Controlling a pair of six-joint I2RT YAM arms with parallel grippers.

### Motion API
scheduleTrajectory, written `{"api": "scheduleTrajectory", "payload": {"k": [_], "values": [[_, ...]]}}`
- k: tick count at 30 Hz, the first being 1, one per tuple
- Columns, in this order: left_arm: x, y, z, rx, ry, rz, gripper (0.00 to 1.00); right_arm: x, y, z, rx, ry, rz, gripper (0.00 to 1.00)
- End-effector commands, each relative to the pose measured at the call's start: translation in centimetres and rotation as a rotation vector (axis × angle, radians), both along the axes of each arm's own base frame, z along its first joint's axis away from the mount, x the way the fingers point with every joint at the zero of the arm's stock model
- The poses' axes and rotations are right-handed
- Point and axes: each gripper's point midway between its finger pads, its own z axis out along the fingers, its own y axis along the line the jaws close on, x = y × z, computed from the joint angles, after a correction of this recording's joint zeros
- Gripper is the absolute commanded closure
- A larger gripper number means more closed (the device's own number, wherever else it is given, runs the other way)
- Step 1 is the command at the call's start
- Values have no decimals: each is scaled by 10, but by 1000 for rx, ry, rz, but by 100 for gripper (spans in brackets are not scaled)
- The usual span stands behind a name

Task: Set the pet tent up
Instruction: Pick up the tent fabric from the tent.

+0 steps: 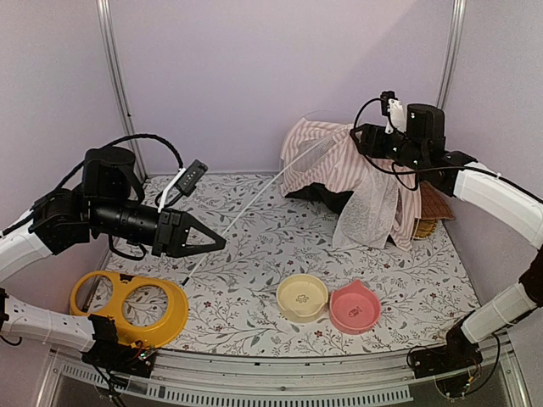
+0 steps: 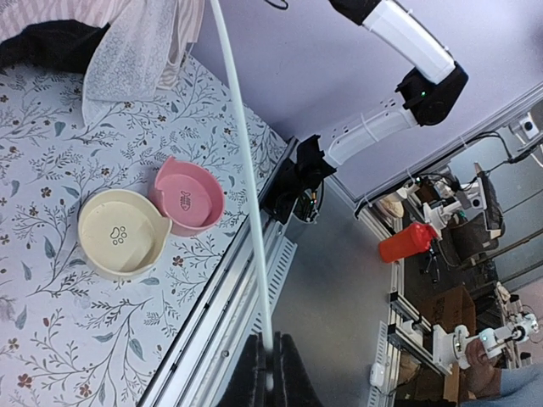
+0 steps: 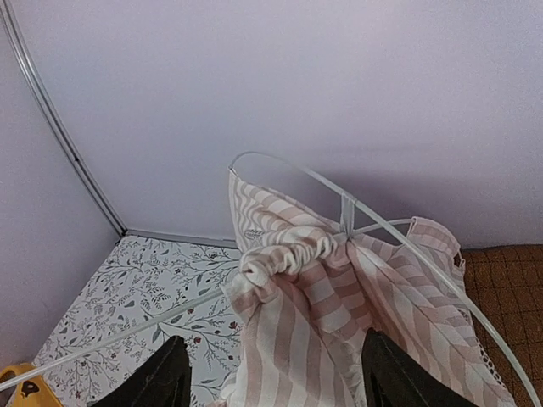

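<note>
My left tool is clamped shut on the near end of a thin clear pole. The pole runs up and away to the tent, which is bunched at the far right corner of the surface. My right tool hangs over the tent's gathered top, fingers wide apart astride the striped cloth. One finger is plainly clear of the cloth; the other I cannot be sure of.

I judge the step to be seating this pole. I should grip firmly and push along the pole's own line so it bows rather than kinks, steadying the cloth with the right tool first.

Along the near edge sit a yellow twin-bowl stand, a cream bowl and a pink bowl touching it. A brown mat lies at the far right edge, partly hidden by the tent. Lilac walls with metal uprights close the back.
</note>
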Motion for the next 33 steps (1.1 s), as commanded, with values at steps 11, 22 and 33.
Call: {"api": "scheduleTrajectory", "payload": {"k": [11, 22, 33], "values": [[-5, -8, 29, -78, -89, -35, 100, 21, 13, -5, -66, -29, 182, 44], [-4, -14, 30, -74, -85, -37, 100, 28, 28, -14, -37, -4, 233, 98], [35, -38, 17, -14, -33, 117, 100, -66, 92, -21, 34, -35, 462, 100]]}}
